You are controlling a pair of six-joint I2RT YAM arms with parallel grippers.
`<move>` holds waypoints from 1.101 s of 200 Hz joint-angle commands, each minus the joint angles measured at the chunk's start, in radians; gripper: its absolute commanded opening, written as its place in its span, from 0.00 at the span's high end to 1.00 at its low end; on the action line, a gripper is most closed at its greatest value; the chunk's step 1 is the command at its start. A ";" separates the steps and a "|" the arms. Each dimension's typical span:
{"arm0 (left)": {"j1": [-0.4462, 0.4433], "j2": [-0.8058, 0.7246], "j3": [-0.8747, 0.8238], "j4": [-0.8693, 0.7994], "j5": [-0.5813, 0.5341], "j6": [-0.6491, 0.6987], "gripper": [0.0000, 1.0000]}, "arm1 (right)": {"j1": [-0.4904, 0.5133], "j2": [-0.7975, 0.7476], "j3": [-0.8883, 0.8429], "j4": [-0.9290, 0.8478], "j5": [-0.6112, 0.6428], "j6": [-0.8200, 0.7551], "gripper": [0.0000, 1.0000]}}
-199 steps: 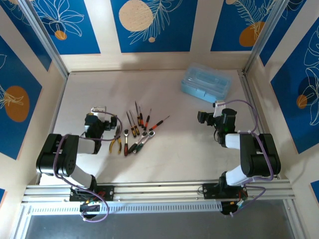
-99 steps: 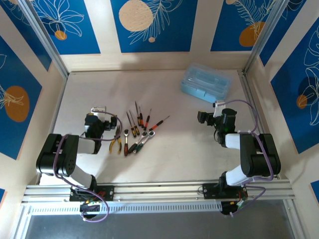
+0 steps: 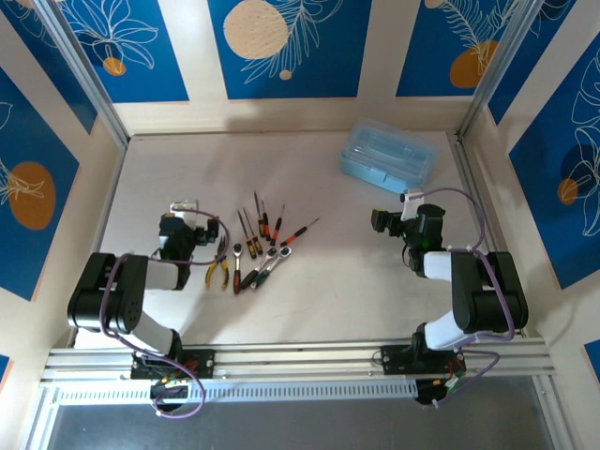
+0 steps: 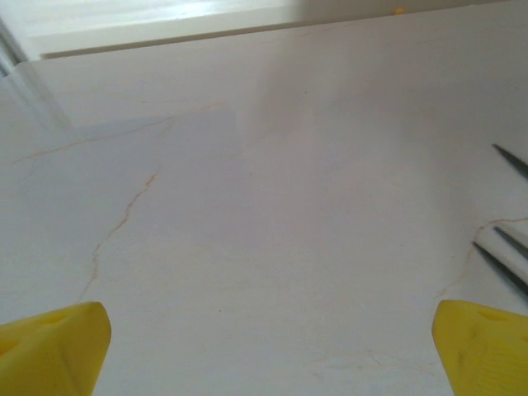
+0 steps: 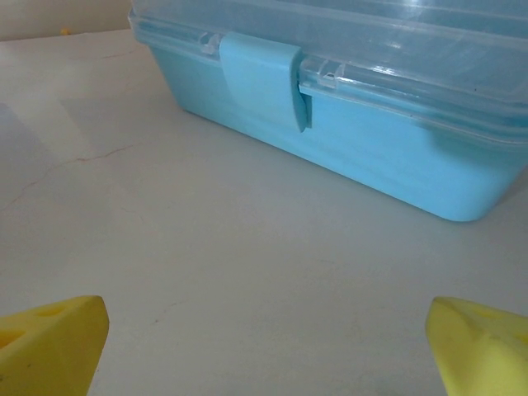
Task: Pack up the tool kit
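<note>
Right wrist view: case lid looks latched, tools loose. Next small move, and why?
Likely ease the right gripper forward to the blue latch and flip it open: the clear lid on the case is shut, the tools lie loose beside the left gripper, and both grippers are open, empty.

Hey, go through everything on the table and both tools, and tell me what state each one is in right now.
Case, lid shut, clasp down, standing on the table.
Screwdrivers, lying loose on the table, not packed.
Wrenches, lying loose, not packed.
Pliers, lying loose, not packed.
Left tool, open, holding nothing.
Right tool, open, holding nothing, facing the case.
</note>
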 commanded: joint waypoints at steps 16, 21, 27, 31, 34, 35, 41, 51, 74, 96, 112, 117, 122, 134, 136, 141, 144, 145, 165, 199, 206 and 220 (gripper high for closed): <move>0.009 -0.336 0.074 -0.394 -0.097 -0.094 0.00 | 0.000 -0.230 0.149 -0.369 0.066 0.070 0.01; 0.010 -0.374 0.102 -0.470 -0.085 -0.105 0.00 | -0.002 -0.253 0.175 -0.402 0.076 0.071 0.01; 0.009 -0.408 0.139 -0.551 -0.071 -0.120 0.00 | -0.007 -0.270 0.223 -0.453 0.084 0.072 0.01; 0.009 -0.424 0.165 -0.607 -0.058 -0.123 0.00 | -0.015 -0.273 0.259 -0.493 0.083 0.074 0.01; 0.009 -0.432 0.185 -0.643 -0.047 -0.122 0.00 | -0.021 -0.272 0.291 -0.526 0.079 0.076 0.01; 0.009 -0.434 0.188 -0.655 -0.042 -0.123 0.00 | -0.023 -0.272 0.300 -0.534 0.078 0.077 0.01; 0.010 -0.441 0.236 -0.724 -0.020 -0.120 0.00 | -0.039 -0.256 0.368 -0.597 0.070 0.082 0.01; 0.009 -0.433 0.312 -0.832 0.003 -0.126 0.00 | -0.067 -0.207 0.483 -0.686 0.058 0.086 0.01; 0.007 -0.370 0.475 -1.014 0.048 -0.149 0.00 | -0.130 -0.017 0.746 -0.838 0.019 0.084 0.01; -0.009 -0.319 0.578 -1.097 0.078 -0.163 0.00 | -0.176 0.193 0.999 -0.959 -0.076 0.064 0.01; -0.043 -0.290 0.626 -1.137 0.053 -0.148 0.00 | -0.180 0.329 1.170 -1.034 -0.120 0.007 0.01; -0.054 -0.281 0.639 -1.155 0.037 -0.142 0.00 | -0.179 0.368 1.222 -1.059 -0.131 -0.010 0.01; -0.067 -0.270 0.653 -1.174 0.022 -0.136 0.00 | -0.179 0.404 1.269 -1.079 -0.137 -0.026 0.01; -0.094 -0.246 0.683 -1.218 -0.014 -0.123 0.00 | -0.178 0.486 1.382 -1.137 -0.157 -0.058 0.01; -0.098 -0.242 0.687 -1.223 -0.019 -0.121 0.00 | -0.178 0.498 1.398 -1.146 -0.161 -0.062 0.01; -0.106 -0.233 0.692 -1.234 -0.030 -0.119 0.00 | -0.177 0.530 1.444 -1.169 -0.166 -0.068 0.01; -0.111 -0.228 0.695 -1.241 -0.035 -0.118 0.00 | -0.177 0.550 1.469 -1.182 -0.170 -0.072 0.01; -0.113 -0.227 0.696 -1.243 -0.037 -0.118 0.00 | -0.177 0.555 1.479 -1.187 -0.171 -0.073 0.01; -0.131 -0.206 0.702 -1.260 -0.040 -0.126 0.00 | -0.170 0.669 1.627 -1.265 -0.186 -0.092 0.01; -0.155 -0.188 0.690 -1.258 -0.028 -0.139 0.00 | -0.157 0.816 1.814 -1.324 -0.182 -0.109 0.01; -0.158 -0.183 0.688 -1.258 -0.028 -0.140 0.00 | -0.155 0.844 1.848 -1.337 -0.180 -0.112 0.01; -0.165 -0.176 0.688 -1.260 -0.026 -0.142 0.00 | -0.151 0.893 1.907 -1.366 -0.187 -0.115 0.01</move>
